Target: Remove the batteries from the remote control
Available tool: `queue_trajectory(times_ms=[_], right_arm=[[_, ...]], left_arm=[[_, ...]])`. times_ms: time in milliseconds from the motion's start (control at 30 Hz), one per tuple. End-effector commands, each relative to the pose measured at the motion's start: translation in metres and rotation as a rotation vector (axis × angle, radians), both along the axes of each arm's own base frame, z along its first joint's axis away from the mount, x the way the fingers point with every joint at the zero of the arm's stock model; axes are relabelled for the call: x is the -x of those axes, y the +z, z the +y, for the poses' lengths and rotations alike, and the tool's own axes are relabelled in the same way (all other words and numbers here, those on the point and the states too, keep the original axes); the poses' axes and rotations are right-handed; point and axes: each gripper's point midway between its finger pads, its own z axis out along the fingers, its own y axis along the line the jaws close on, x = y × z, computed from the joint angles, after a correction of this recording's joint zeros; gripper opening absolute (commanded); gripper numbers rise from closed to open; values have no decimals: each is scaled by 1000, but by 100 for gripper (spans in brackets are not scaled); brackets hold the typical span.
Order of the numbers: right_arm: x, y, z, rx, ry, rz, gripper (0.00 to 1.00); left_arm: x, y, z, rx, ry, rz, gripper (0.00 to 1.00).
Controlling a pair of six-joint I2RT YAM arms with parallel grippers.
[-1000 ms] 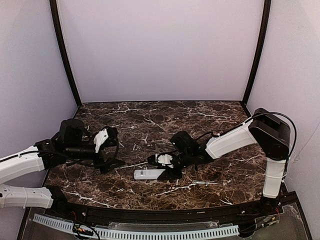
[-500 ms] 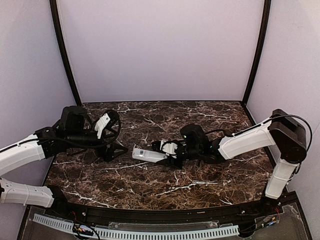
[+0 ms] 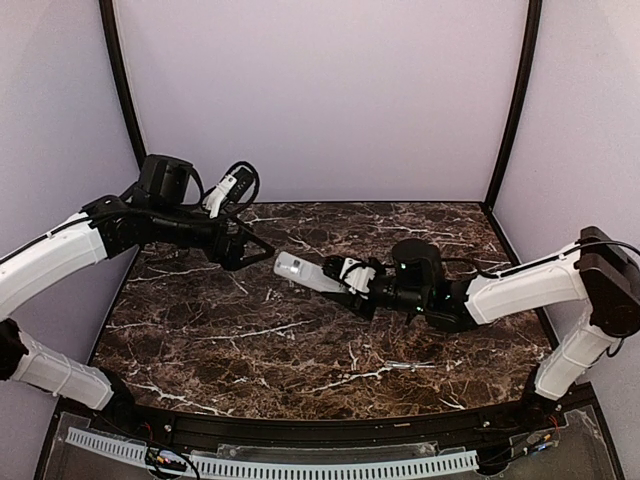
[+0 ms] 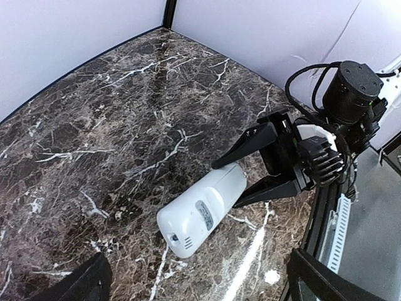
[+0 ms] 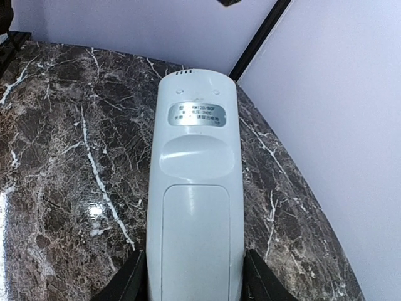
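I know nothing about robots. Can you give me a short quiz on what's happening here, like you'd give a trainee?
1. True or false: the left gripper is open and empty.
2. Where is the remote control? A) lying flat, untouched B) held in the air by the right gripper C) gripped by both arms
3. Fill in: the battery cover on the remote's back is ___ (on/off).
Key: 1 true; 2 B; 3 on.

Smooth white plastic remote control (image 5: 194, 219) with silvery label (image 5: 196, 115); table (image 3: 200, 340) of glossy dark veined marble.
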Motion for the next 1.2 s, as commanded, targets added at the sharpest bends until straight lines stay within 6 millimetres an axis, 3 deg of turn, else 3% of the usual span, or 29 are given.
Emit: queue_trajectory(times_ms=[0, 100, 500, 867, 1167], right_arm=[[0, 52, -5, -127, -26, -131, 20], [2, 61, -8, -134, -22, -151, 20], [17, 80, 3, -128, 54, -182, 20], [12, 81, 18, -94, 41, -216, 18], [12, 83, 27, -90, 48, -237, 18]], left_arm=[[8, 16, -8, 124, -90, 174, 98], [3, 25, -11, 162, -127, 213, 98], [9, -5, -30, 172, -246, 359, 92], [18, -32, -43, 148, -281, 434, 75], [17, -32, -43, 165, -264, 428, 56]])
